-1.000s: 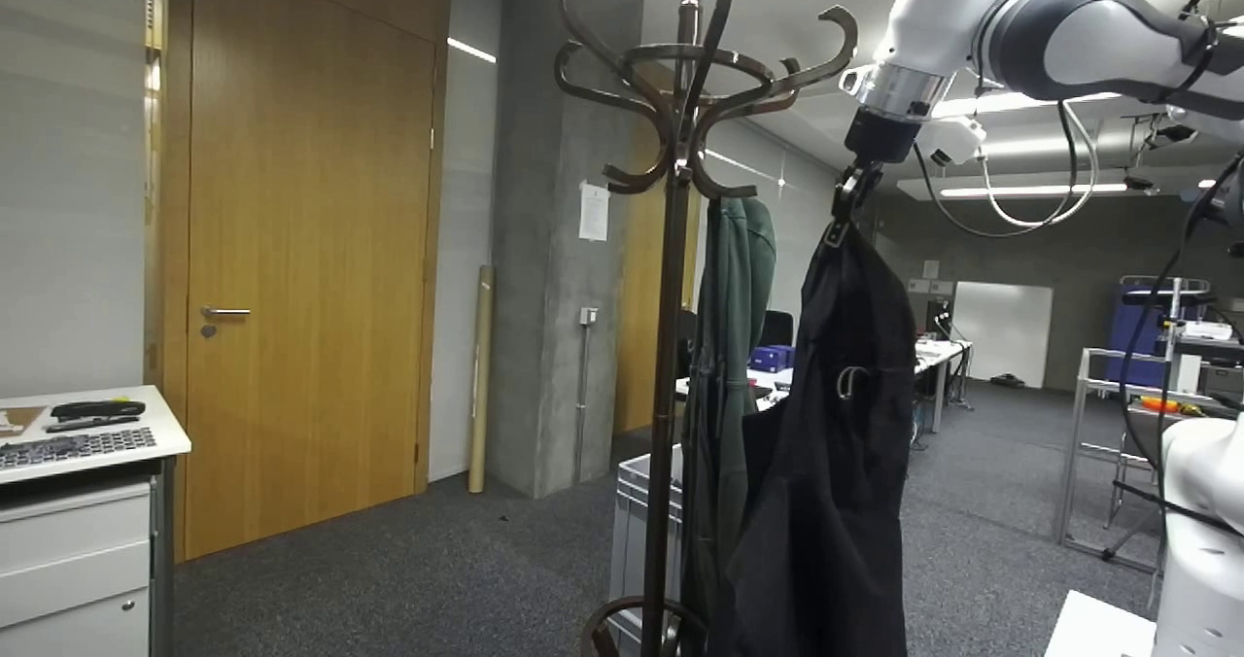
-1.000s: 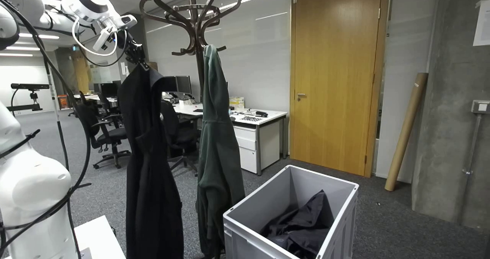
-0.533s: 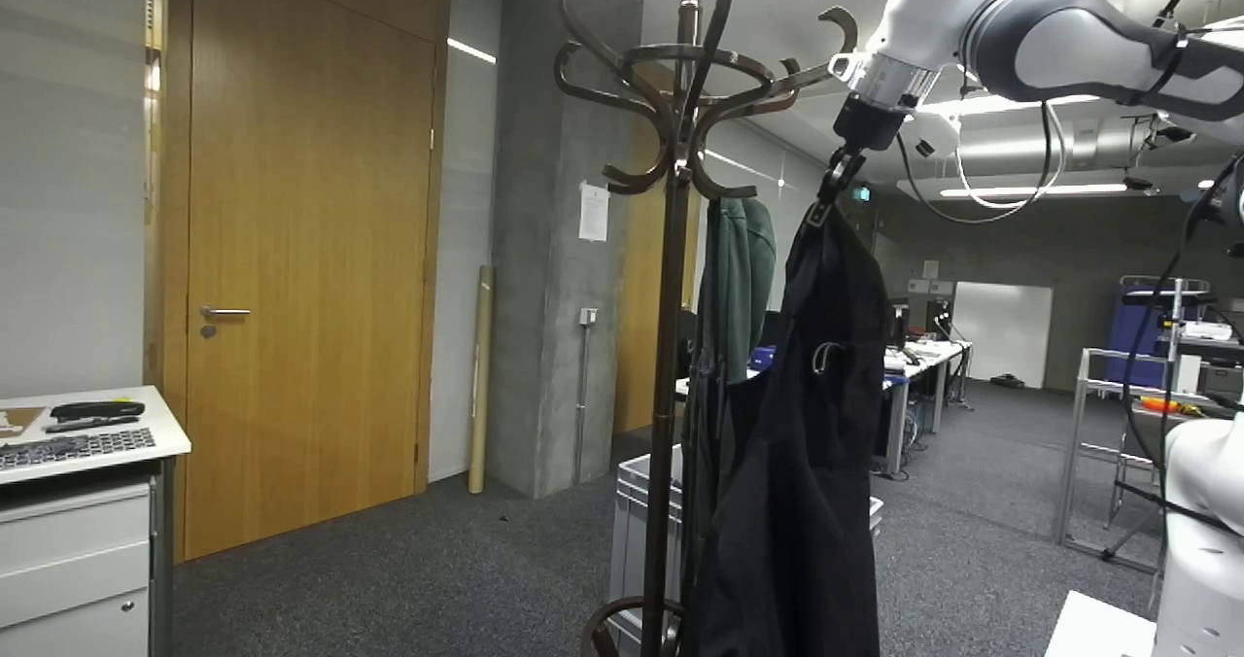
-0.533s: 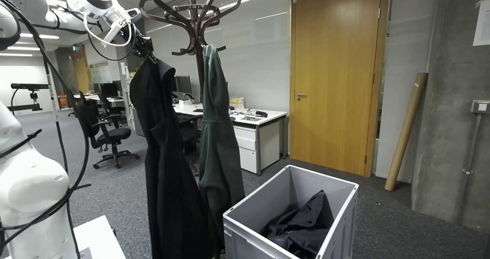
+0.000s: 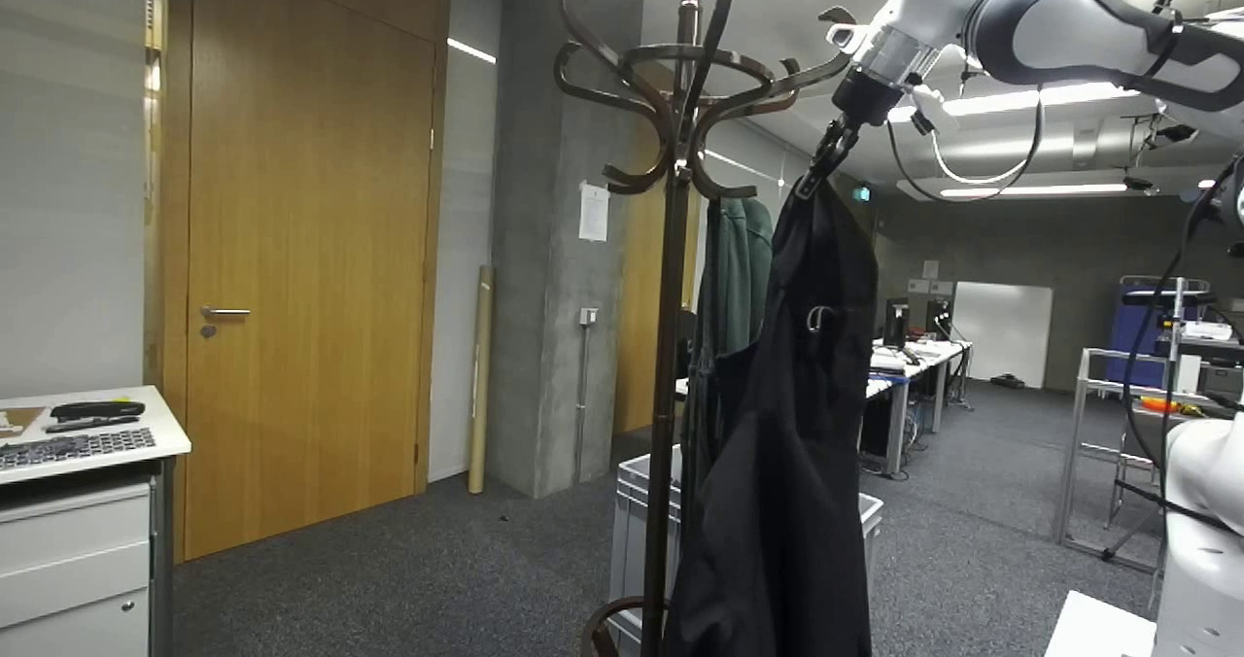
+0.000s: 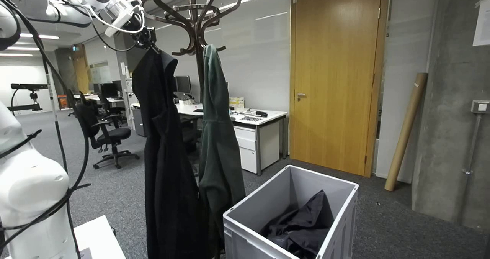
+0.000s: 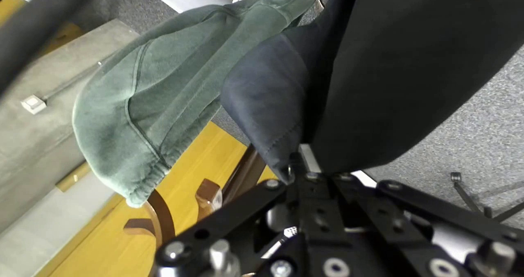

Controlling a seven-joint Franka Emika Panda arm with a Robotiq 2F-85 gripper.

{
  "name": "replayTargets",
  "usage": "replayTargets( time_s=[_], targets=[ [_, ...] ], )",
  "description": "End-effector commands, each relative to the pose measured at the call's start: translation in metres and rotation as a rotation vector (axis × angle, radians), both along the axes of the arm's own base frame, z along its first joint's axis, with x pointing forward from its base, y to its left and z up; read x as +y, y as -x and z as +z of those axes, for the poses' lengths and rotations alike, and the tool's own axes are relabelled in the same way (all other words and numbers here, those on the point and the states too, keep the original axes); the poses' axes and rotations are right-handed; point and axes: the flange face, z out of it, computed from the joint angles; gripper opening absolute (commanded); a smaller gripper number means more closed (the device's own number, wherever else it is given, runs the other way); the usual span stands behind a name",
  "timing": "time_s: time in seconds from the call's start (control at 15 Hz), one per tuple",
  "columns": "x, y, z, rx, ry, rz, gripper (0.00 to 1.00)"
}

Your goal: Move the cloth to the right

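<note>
The cloth, a long black coat, hangs from my gripper in both exterior views (image 5: 802, 424) (image 6: 166, 148). It fills the upper right of the wrist view (image 7: 401, 64). My gripper (image 5: 809, 183) is shut on the coat's top edge near the collar; it also shows in the other views (image 6: 154, 49) (image 7: 317, 168). The coat's lower end is cut off by the frame edge. The coat stand (image 5: 671, 317) (image 6: 198, 33) is close by, its hooks near my gripper's height. The coat overlaps the lower green garment in view; I cannot tell if they touch.
A dark green garment (image 5: 743, 268) (image 6: 220, 148) hangs on the stand, and shows in the wrist view (image 7: 163, 92). A grey crate (image 6: 264, 201) (image 5: 637, 521) holding dark fabric stands beside it. A white surface (image 6: 97, 238) is by the robot base. Desks and chairs (image 6: 113, 134) stand behind.
My gripper has carried the coat upward and closer to the coat stand. The coat now covers more of the green garment in an exterior view. The green garment stays on the stand.
</note>
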Motion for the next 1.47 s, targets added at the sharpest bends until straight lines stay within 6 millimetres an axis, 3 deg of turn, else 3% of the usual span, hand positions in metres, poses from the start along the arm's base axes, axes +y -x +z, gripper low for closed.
replayTargets(
  time_s=[0.0, 0.8, 1.4],
  targets=[
    [-0.010, -0.003, 0.034, -0.041, 0.017, 0.138, 0.00],
    [-0.011, -0.023, 0.078, -0.072, 0.192, 0.426, 0.00],
    [-0.021, -0.043, 0.102, -0.102, 0.223, 0.473, 0.00]
  ],
)
